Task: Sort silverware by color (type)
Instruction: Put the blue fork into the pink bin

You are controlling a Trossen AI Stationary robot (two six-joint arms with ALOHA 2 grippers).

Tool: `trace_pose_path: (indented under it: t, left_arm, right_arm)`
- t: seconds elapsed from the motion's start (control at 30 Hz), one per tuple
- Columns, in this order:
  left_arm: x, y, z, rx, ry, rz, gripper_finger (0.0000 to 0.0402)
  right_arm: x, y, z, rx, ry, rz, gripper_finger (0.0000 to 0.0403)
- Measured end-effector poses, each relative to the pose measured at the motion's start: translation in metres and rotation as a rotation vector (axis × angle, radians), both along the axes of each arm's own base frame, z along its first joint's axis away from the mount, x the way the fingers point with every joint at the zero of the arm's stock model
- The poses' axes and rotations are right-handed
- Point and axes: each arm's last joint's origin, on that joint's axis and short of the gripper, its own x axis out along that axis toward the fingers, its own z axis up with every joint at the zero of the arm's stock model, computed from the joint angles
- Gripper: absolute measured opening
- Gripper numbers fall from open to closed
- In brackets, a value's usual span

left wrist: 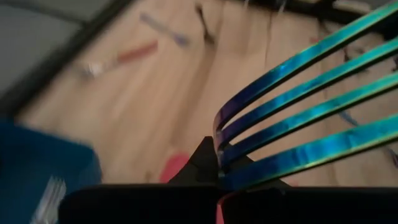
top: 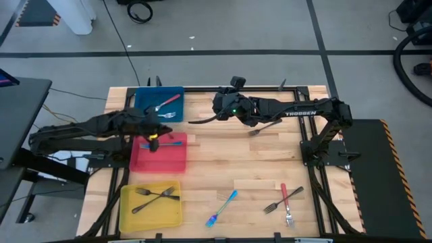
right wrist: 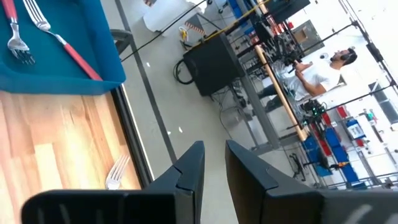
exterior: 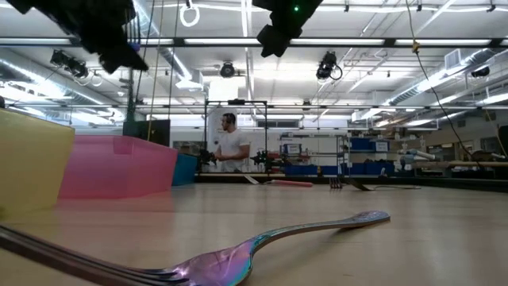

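The left gripper [top: 154,138] is clamped on a blue fork [left wrist: 298,118] over the red tray [top: 160,158]. The right gripper [top: 217,106] hangs empty beside the blue tray [top: 147,98], fingers [right wrist: 186,171] slightly apart. Dark forks [top: 154,196] lie in the yellow tray [top: 128,212]; more forks [top: 283,200] wait on the table [top: 223,155]. A person [exterior: 232,143] stands far behind
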Motion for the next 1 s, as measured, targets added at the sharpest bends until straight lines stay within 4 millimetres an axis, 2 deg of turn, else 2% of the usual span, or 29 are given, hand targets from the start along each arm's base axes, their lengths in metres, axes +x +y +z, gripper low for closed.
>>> trace_pose_path:
  t: [0.1,0.4,0.67,0.87,1.0]
  left_arm:
    - [-0.004,-0.005,-0.007,-0.057,0.075,0.000,0.0000]
    - [-0.002,-0.014,-0.008,-0.062,0.086,-0.063,0.0000]
    - [0.006,-0.013,-0.014,-0.062,0.128,-0.022,0.0000]
    - [0.020,-0.012,-0.016,-0.090,-0.009,-0.005,0.0002]
    - [0.013,-0.013,-0.027,-0.148,0.102,0.037,0.0001]
  right_arm:
    - [0.000,-0.001,0.000,0.016,-0.024,-0.012,0.0073]
    - [-0.002,-0.011,0.000,0.020,-0.025,-0.031,0.0073]
    - [-0.005,-0.019,-0.004,0.056,-0.021,-0.070,0.0073]
    - [-0.007,-0.021,-0.007,0.086,-0.007,-0.068,0.0073]
    - [-0.009,-0.021,-0.010,0.094,0.024,-0.070,0.0073]
